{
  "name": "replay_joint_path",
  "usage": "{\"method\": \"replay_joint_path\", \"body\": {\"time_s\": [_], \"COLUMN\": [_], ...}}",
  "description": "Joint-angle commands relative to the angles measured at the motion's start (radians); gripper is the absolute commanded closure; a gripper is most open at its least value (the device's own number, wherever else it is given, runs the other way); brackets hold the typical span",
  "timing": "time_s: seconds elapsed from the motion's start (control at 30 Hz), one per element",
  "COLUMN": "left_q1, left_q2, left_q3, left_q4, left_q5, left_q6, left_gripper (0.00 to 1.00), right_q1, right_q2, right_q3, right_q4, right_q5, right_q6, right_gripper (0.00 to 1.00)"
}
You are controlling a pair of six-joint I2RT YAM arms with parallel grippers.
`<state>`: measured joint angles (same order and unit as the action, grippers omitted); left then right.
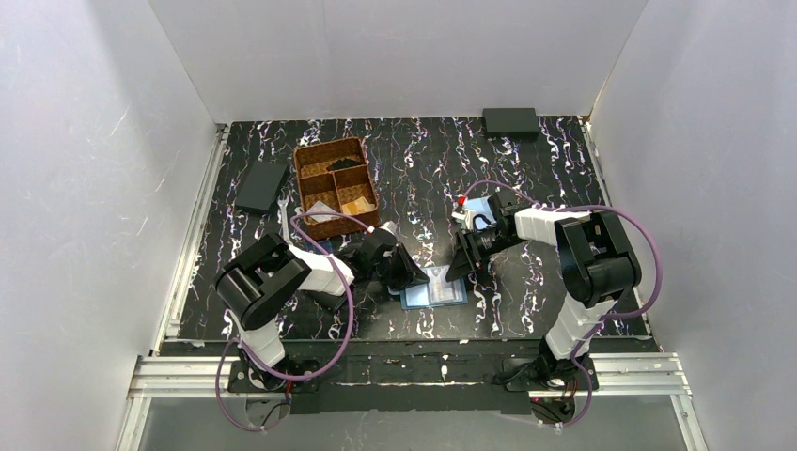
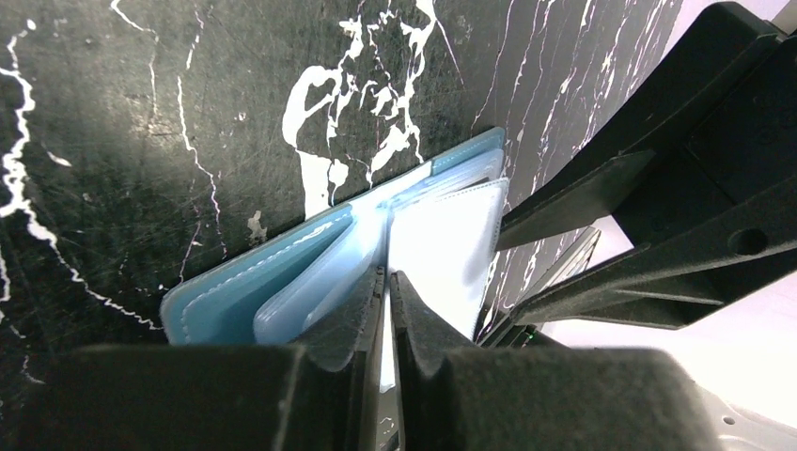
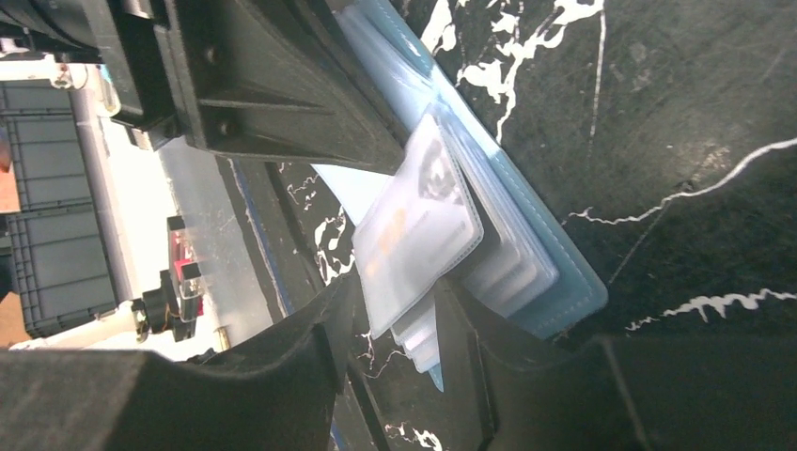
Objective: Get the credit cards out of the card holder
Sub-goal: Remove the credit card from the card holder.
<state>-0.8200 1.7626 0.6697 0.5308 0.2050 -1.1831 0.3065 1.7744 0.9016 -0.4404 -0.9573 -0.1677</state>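
Black fingers of the left gripper [image 2: 387,277] are pressing together on one thin, pale leaf of the card holder [image 2: 226,301], pinching it at its free edge. Whether a card is sitting inside that pinch I cannot tell. The grip is probably serving as an anchor, or lifting one pocket clear of the stack so the other arm can work. Just beyond those fingertips the clear pockets are fanning out from the steel-blue cover, and one of the whitish credit cards [image 2: 442,244] is showing through the uppermost pocket, right beside the pinch.

Facing it from the opposite side, the right gripper [image 3: 395,282] is standing with its jaws apart, straddling the corner of a clear pocket that is holding a card. The fingers are flanking the plastic without visibly squeezing it. That placement is looking like a line-up for closing on the card's edge and drawing it out, so the extraction is only just getting under way.

Outward again, the card holder is lying open on the black marbled worktop [image 2: 141,141], close to the middle of its near edge, between the two arms. A brown divided tray [image 1: 328,144] is sitting toward the far left, and two black wallets [image 1: 261,186] are lying near the left edge and the far right corner, well apart from the work.
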Motion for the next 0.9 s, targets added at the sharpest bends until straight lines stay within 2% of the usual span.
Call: {"method": "replay_joint_path", "body": {"time_s": [0.0,0.1,0.27,0.43,0.53,0.7,0.87], "left_q1": [-0.010,-0.010,-0.010,-0.006,0.003,0.013,0.015], "left_q2": [0.044,0.054,0.058,0.052,0.037,0.029,0.030], "left_q3": [-0.002,-0.001,-0.002,-0.007,-0.014,-0.023,-0.044], "left_q4": [-0.079,-0.078,-0.076,-0.055,-0.017,0.029,0.097], "left_q5": [-0.009,-0.006,-0.007,0.015,0.054,0.085,0.106], "left_q6": [0.021,0.020,0.019,0.019,0.017,-0.009,-0.044], "left_gripper": [0.96,1.00,1.00,0.99,0.91,0.78,0.70], "right_q1": [0.002,0.001,-0.005,-0.006,-0.006,-0.006,0.005], "right_q2": [-0.003,-0.009,0.010,0.037,0.041,0.053,0.079], "right_q3": [0.019,0.020,0.025,0.038,0.051,0.058,0.060], "right_q4": [-0.016,-0.021,-0.031,-0.064,-0.112,-0.157,-0.163], "right_q5": [-0.077,-0.106,-0.128,-0.207,-0.267,-0.311,-0.331], "right_q6": [-0.022,-0.031,-0.035,-0.064,-0.111,-0.156,-0.163], "right_gripper": [0.54,0.55,0.58,0.72,0.72,0.63,0.62]}}
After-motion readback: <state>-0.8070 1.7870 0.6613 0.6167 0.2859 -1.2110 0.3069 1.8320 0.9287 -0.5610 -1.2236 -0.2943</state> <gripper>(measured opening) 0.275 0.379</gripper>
